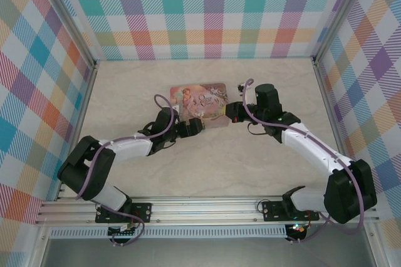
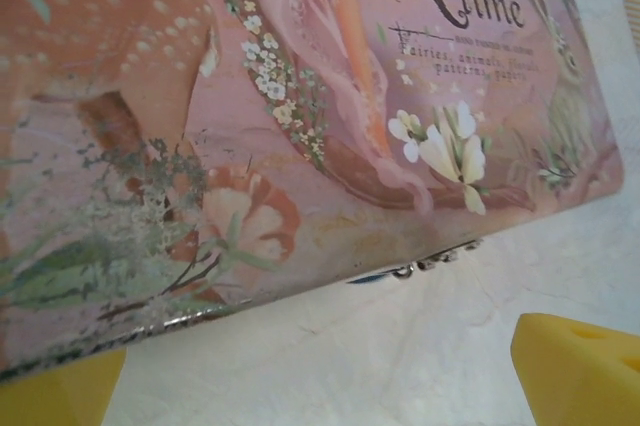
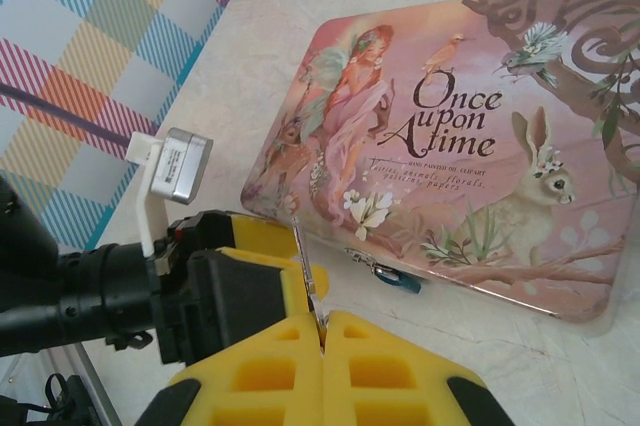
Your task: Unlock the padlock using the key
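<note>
Padlock and key are the tiny things here, so start with the big ones. The table is pale, and a pink tin with a fairy and a rabbit on it lies flat on it. Both arms reach in to the tin's near edge, the left claw from the left and the right claw from the right.

The left claw is spread wide and holds nothing. Its yellow fingers sit low, close to the tin's edge. The right claw is squeezed tight on the key, a thin grey strip pointing at the tin.

The padlock lies on the table, touching the tin's near edge. Its silvery loop seems hooked to the tin's clasp. Its long way runs along that edge. In the right wrist view the loop is on the left and the blue body on the right.

From the key tip, the padlock is just ahead and off to the right. The key points across the padlock, not along it. I think the key must turn and come round to the blue end. I cannot see the keyhole. From the left claw the padlock is ahead, a bit right of the middle, so that claw could steady it.
</note>
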